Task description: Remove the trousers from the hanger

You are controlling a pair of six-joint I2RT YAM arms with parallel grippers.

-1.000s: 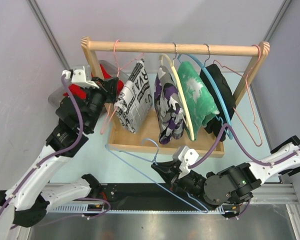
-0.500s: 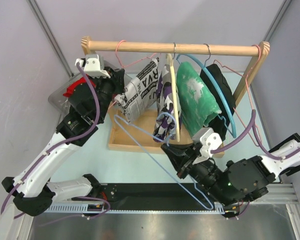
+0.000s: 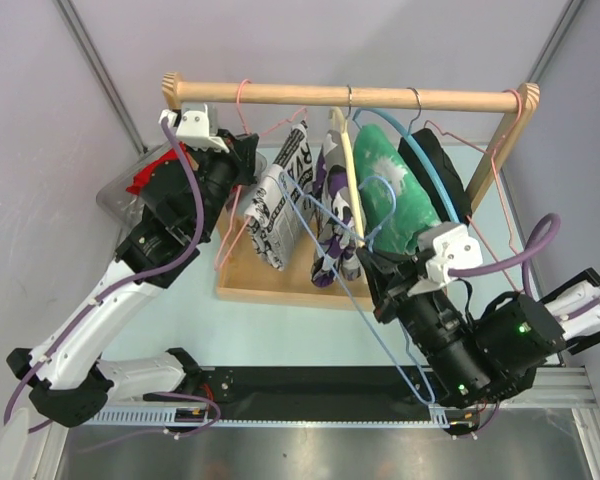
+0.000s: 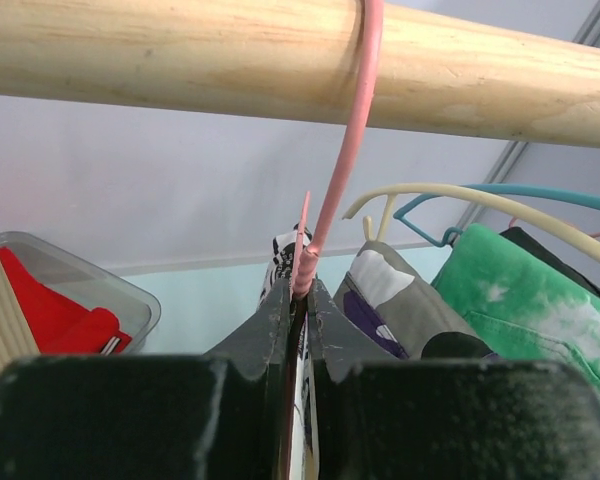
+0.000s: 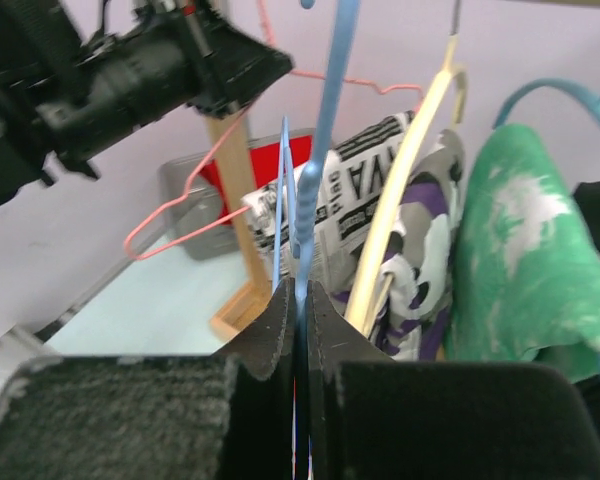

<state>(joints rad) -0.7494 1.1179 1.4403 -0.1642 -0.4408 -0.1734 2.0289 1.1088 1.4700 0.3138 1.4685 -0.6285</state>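
Observation:
The newspaper-print trousers [image 3: 278, 208] hang on a thin pink hanger [image 4: 346, 165] hooked over the wooden rail [image 3: 380, 97]. My left gripper [image 3: 244, 160] is shut on the pink hanger's neck just under the rail; its jaws [image 4: 300, 292] pinch the wire. My right gripper [image 3: 372, 262] is shut on an empty light blue hanger [image 5: 326, 90] and holds it raised in front of the rack, its wire crossing the trousers [image 5: 365, 190]. The trousers' lower part is in plain view.
The rack stands on a wooden base tray [image 3: 270, 282]. To the right hang a purple camouflage garment [image 3: 335, 215] on a cream hanger, a green garment [image 3: 390, 195], a black one [image 3: 435, 170] and an empty pink hanger [image 3: 505, 200]. A grey bin with red cloth [image 3: 130, 185] sits at left.
My right gripper has lifted the blue hanger from near the table's front up to the rack. My left gripper has moved up toward the rail with the pink hanger, and the trousers swung.

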